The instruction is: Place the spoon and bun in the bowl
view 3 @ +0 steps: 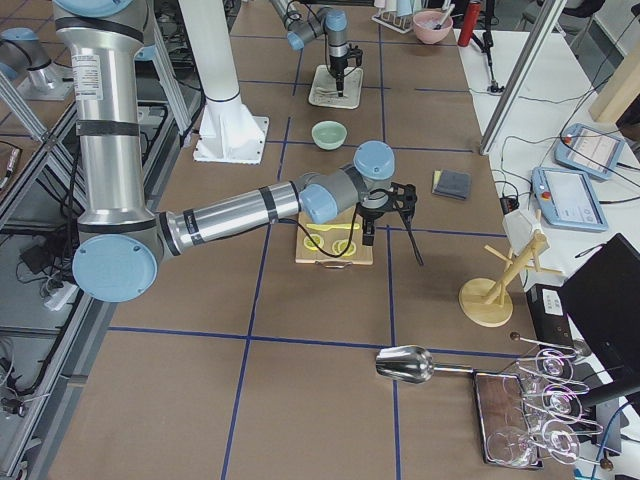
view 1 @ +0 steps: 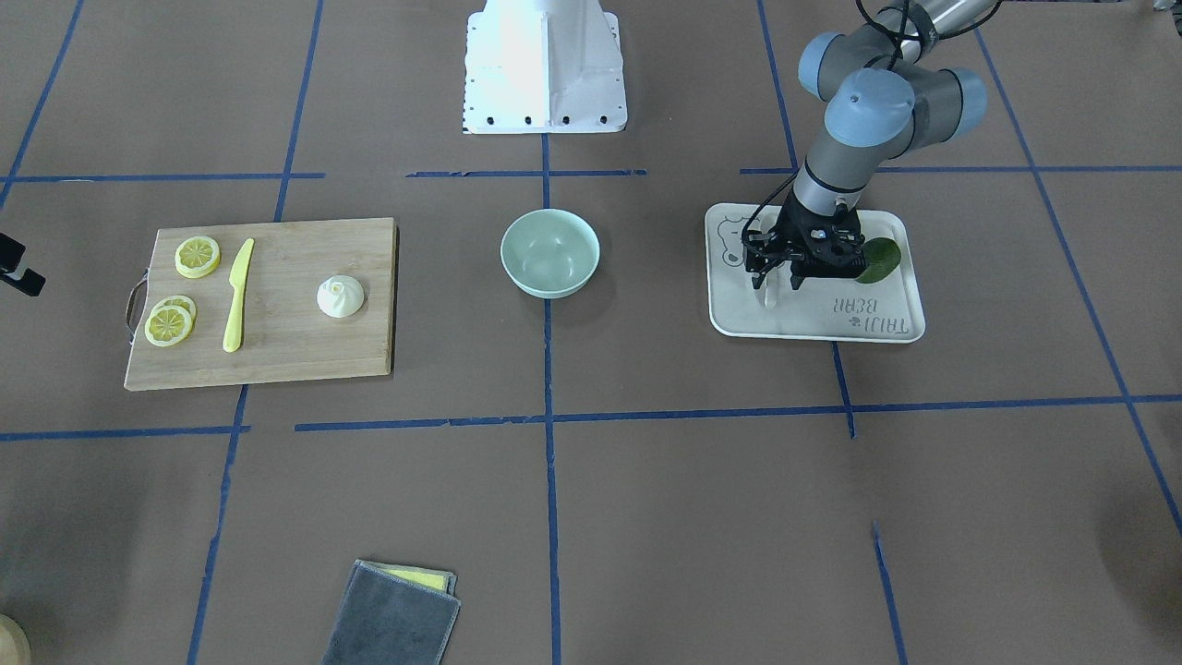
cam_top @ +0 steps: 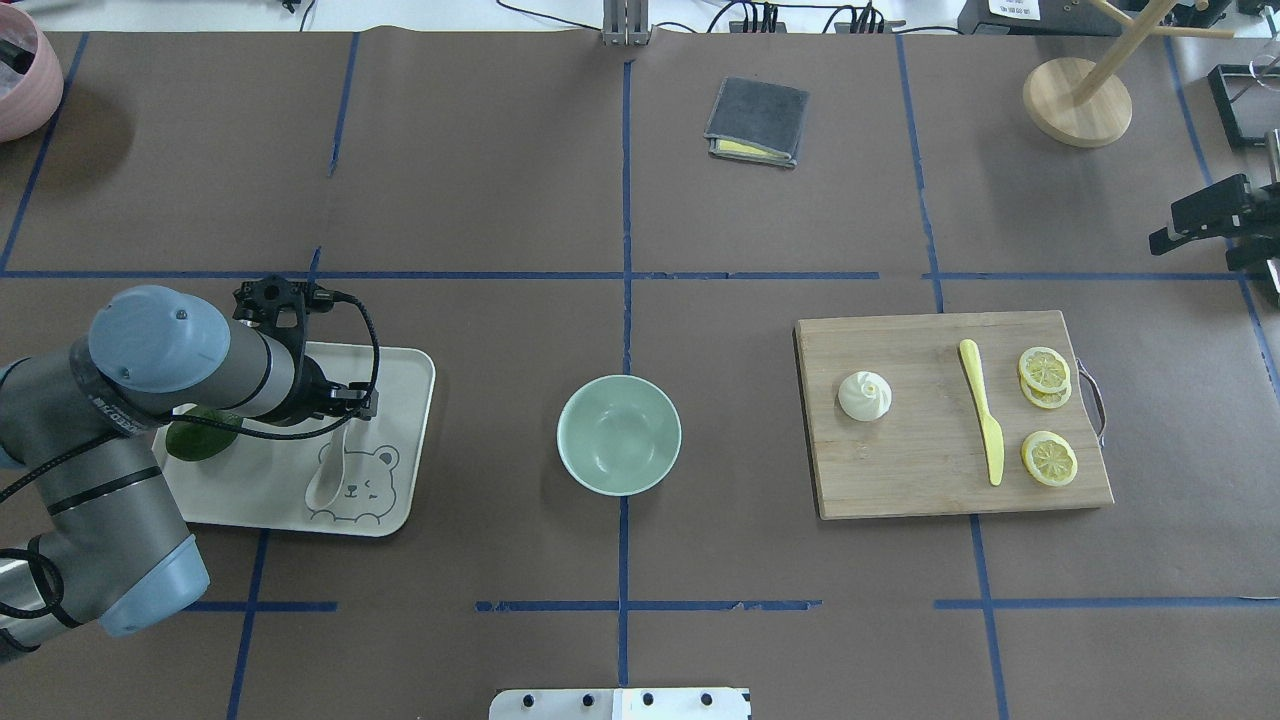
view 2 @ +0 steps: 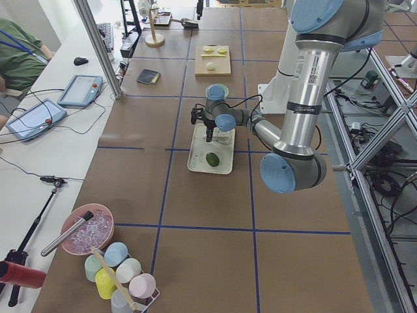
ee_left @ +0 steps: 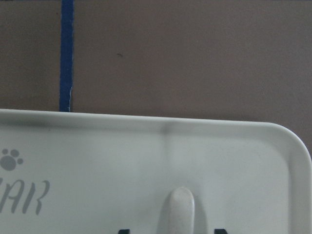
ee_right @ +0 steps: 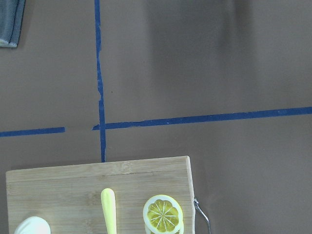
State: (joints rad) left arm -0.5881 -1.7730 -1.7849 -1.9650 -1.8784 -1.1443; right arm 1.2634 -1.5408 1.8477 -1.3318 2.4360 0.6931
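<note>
The cream spoon (cam_top: 325, 480) lies on the cream bear tray (cam_top: 400, 370) at the table's left. My left gripper (view 1: 780, 277) is low over the tray and open. In the left wrist view its two dark fingertips (ee_left: 220, 230) stand either side of the spoon's handle end (ee_left: 181, 209) with gaps. The mint-green bowl (cam_top: 619, 435) sits empty at the table's middle. The white pleated bun (cam_top: 865, 395) rests on the wooden cutting board (cam_top: 950, 490). My right gripper (cam_top: 1200, 225) hangs open and empty beyond the board's far right corner.
A yellow plastic knife (cam_top: 982, 410) and lemon slices (cam_top: 1048, 458) lie on the board right of the bun. A green fruit (cam_top: 200, 440) sits on the tray by my left arm. A folded grey cloth (cam_top: 757, 120) and a wooden stand (cam_top: 1077, 100) are at the far side.
</note>
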